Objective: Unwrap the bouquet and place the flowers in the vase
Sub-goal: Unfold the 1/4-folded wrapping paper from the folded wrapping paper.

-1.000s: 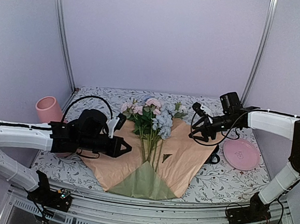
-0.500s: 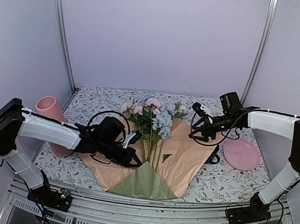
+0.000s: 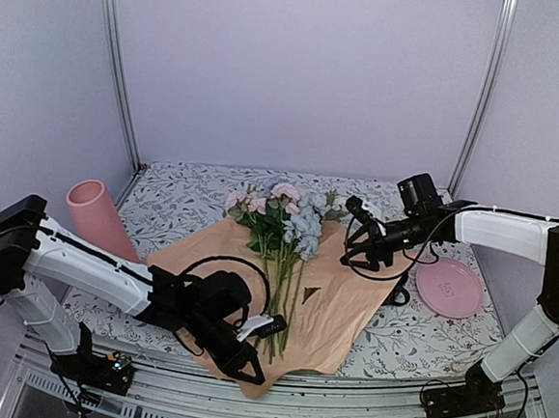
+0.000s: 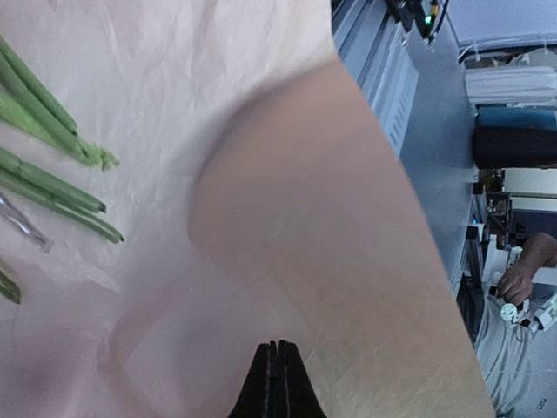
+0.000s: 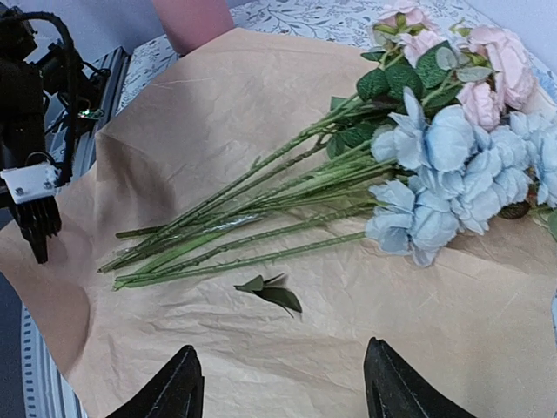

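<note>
Now the paper [image 3: 350, 302] has its folded bottom pulled flat, flowers [image 3: 293, 225] lie bare on it, ready for the vase [image 3: 93, 212] at left; left gripper [image 3: 252, 370] fingers together at its near edge, right gripper [image 3: 351, 251] spread.

1. The wrapping paper [image 3: 350, 302] lies spread open on the flower-patterned counter [image 3: 185, 184], peach-orange side up.
2. The flowers [image 3: 287, 214] lie on the paper. Their pink, blue and cream blooms are toward the back wall and their green stems [image 3: 279, 277] point to the near edge.
3. A loose leaf [image 3: 310, 294] lies on the paper just right of the stems.
4. The left end effector [image 3: 251, 367] sits low at the paper's near tip, jaws pressed together.
5. The right end effector [image 3: 348, 236] hangs over the paper's far right edge, jaws apart, holding nothing.
6. The pink vase [image 3: 100, 216] stands at the counter's left side, well apart from the flowers.
7. A flat pink plate [image 3: 448, 287] lies to the right of the paper.
</note>
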### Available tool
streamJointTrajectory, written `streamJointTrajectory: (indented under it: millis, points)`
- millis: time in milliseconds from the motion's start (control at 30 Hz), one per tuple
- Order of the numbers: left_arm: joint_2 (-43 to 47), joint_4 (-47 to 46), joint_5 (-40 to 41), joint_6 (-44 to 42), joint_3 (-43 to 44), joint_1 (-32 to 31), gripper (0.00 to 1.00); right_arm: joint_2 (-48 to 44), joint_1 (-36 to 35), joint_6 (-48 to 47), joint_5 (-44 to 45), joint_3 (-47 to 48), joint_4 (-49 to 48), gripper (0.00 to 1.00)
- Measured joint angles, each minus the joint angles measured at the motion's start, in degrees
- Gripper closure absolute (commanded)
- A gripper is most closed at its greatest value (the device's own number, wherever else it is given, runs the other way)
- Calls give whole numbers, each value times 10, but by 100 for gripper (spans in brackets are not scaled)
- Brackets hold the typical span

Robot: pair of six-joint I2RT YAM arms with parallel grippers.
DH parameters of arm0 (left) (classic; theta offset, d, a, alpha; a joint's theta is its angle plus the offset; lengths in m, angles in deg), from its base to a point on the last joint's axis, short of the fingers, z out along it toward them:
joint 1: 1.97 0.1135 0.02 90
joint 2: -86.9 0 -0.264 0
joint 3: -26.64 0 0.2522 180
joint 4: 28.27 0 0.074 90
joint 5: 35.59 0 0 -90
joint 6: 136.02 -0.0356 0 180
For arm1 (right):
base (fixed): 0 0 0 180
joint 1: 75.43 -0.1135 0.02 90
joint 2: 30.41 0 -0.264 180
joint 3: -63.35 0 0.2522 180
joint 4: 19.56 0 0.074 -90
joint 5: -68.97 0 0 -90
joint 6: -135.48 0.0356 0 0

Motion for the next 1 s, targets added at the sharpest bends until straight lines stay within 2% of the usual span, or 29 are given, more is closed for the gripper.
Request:
streamJointTrajectory:
  millis: [267,367,467,633,767,867,1000]
  points:
    - [-45,59,50,0,12,-54,100,0,-130,13,-20,-14,-11,38]
    - [-18,69,78,4,9,-51,100,4,-173,20,-33,-24,-14,42]
    - [47,75,106,11,-3,-38,100,20,-198,30,-40,-34,-21,44]
    - [187,64,161,36,-28,38,100,61,-235,38,-39,-58,-21,48]
    - [262,58,209,57,-50,105,100,82,-272,38,-37,-59,-17,52]
    - [282,37,220,65,-66,154,100,85,-301,35,-24,-64,-18,54]
    - [256,16,222,66,-68,193,100,112,-343,34,8,-65,-25,58]
